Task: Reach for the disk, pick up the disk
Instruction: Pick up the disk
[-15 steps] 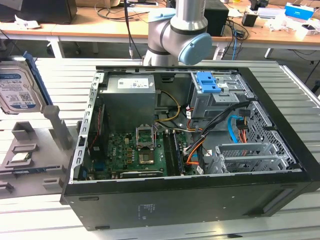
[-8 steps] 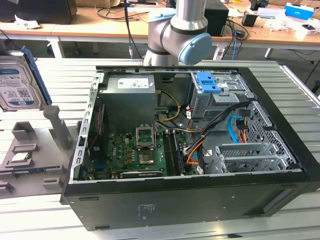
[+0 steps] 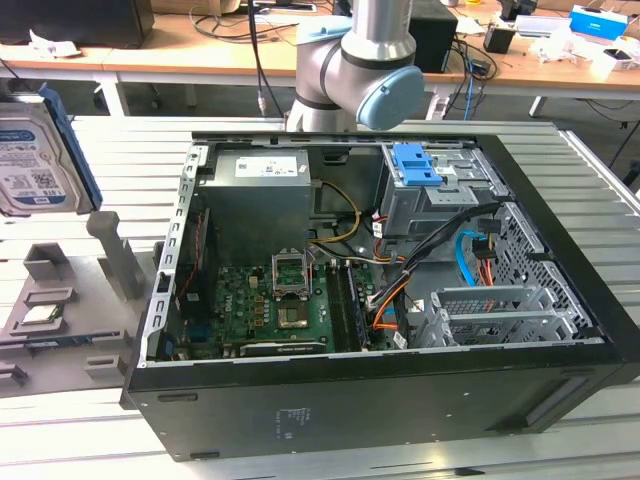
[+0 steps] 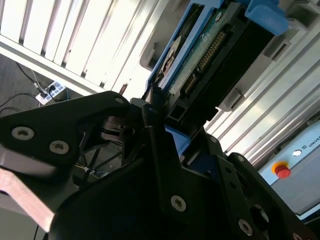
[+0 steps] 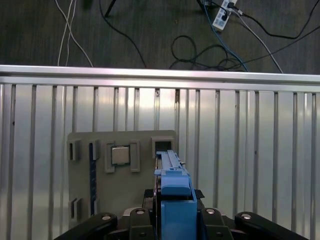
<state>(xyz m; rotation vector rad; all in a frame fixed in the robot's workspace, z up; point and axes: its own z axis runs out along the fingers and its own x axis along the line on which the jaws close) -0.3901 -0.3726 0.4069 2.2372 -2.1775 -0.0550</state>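
Slatted metal table (image 5: 250,150) under the claw (image 5: 171,217), which is pinched on the disk (image 3: 35,150).
Disk stands on edge between the black fingers (image 4: 156,137), its blue bracket (image 5: 174,192) up toward the first wrist camera. Directly below the claw is a grey fixture plate (image 5: 125,187) holding a chip (image 5: 120,155). Open computer case (image 3: 380,300) sits well off to the claw's side.

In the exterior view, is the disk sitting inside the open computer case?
No, the disk stands upright outside the computer case, at the exterior view's left edge.
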